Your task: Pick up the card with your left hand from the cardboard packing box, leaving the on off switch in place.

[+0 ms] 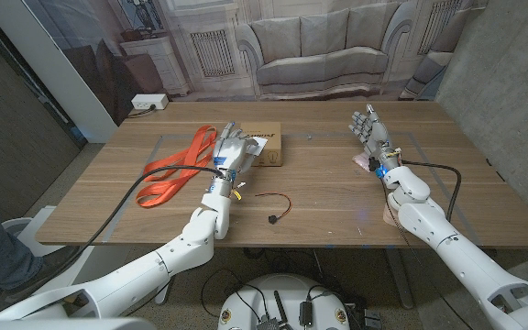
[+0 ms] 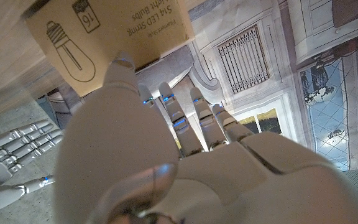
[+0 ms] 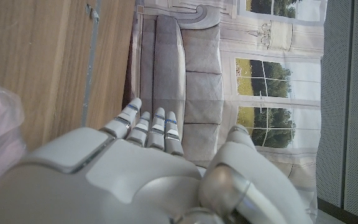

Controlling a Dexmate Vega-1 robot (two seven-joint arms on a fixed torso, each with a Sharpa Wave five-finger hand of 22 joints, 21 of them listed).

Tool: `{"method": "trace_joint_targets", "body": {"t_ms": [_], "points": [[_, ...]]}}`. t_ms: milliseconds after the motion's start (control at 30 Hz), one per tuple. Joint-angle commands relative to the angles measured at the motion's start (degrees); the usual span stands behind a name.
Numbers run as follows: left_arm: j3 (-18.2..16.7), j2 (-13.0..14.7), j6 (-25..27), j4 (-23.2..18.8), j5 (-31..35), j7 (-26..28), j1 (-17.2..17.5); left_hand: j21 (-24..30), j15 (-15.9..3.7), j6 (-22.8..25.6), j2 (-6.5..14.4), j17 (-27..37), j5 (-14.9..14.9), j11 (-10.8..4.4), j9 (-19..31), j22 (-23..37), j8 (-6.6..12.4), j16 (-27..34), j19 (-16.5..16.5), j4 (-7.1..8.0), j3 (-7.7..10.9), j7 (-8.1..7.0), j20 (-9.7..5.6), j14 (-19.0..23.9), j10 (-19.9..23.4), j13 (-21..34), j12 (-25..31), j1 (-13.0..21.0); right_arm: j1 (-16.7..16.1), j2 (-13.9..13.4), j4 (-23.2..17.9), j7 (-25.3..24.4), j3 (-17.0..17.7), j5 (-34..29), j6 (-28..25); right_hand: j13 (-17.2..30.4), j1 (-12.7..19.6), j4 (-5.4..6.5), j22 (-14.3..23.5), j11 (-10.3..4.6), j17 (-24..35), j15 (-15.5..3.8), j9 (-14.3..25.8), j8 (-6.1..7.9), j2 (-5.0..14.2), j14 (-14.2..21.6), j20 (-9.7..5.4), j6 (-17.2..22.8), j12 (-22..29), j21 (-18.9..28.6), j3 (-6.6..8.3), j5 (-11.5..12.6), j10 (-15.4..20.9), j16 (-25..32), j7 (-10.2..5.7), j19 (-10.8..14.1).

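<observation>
The wooden table is seen from above and behind both arms in the head view, facing a sofa backdrop. The left wrist view is taken close along the back of the left hand toward the cardboard packing box, also seen from the head. The right wrist view is turned sideways along the right hand, sharing table and backdrop.

Robot lab or test room, staged rather than lived in: a plain wooden tabletop stands in front of a printed backdrop showing a sofa, panelled walls and windows, with a grey wall to one side. Cables run over the tabletop, and a white power strip lies at its back left corner.
</observation>
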Motion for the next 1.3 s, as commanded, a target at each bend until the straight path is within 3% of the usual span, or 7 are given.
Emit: {"method": "trace_joint_targets", "body": {"t_ms": [33, 1000, 1300], "points": [[-0.22, -0.41, -1.23, 0.68, -0.75, 1.98, -0.24, 0.25, -8.67, 1.59, 0.28, 0.18, -0.25, -0.10, 0.26, 0.09, 0.65, 0.22, 0.54, -0.17, 0.02, 0.02, -3.13, 1.11, 1.28, 0.07, 0.43, 0.49, -0.42, -0.28, -0.80, -0.27, 0.22, -0.05, 0.11, 0.27, -0.23, -0.29, 0.13, 0.07, 0.28, 0.43, 0.13, 0.12, -0.21, 0.14, -0.03, 0.30, -0.05, -0.14, -0.11, -0.02, 0.19, -0.01, -0.34, 0.31], [-0.90, -0.36, -2.58, 0.06, -1.76, 3.27, -0.02, 0.29, -9.02, 9.70, 0.99, 0.21, -2.04, -0.13, 0.16, 0.10, 2.88, 0.24, 2.20, 0.11, -0.52, 0.39, -3.92, 5.28, 8.77, 0.00, 0.38, 1.76, -1.88, -1.02, -3.22, -1.34, 0.91, -0.06, 0.37, 0.27, -0.63, -0.26, 0.16, 0.28, 0.29, 0.45, 0.13, 0.15, -0.22, 0.15, -0.03, 0.38, -0.02, -0.73, -0.34, -0.01, 0.27, -0.01, -0.28, 0.55], [-1.28, -0.48, -2.52, -0.17, -2.11, 3.62, 0.23, 0.60, -9.40, 13.79, 1.41, 0.16, -3.08, -0.12, -0.85, 0.04, 3.30, 0.44, 4.55, 0.50, -0.96, 1.14, -3.84, 9.06, 12.78, -0.16, 0.14, 2.14, -2.29, -1.09, -3.90, -1.87, 1.09, -0.01, 0.31, 0.27, -0.66, -0.31, 0.17, 0.10, 0.28, 0.49, 0.13, 0.14, -0.22, 0.14, -0.03, 0.36, -0.05, -0.89, -0.38, 0.00, 0.20, -0.03, -0.25, 0.61]]}}
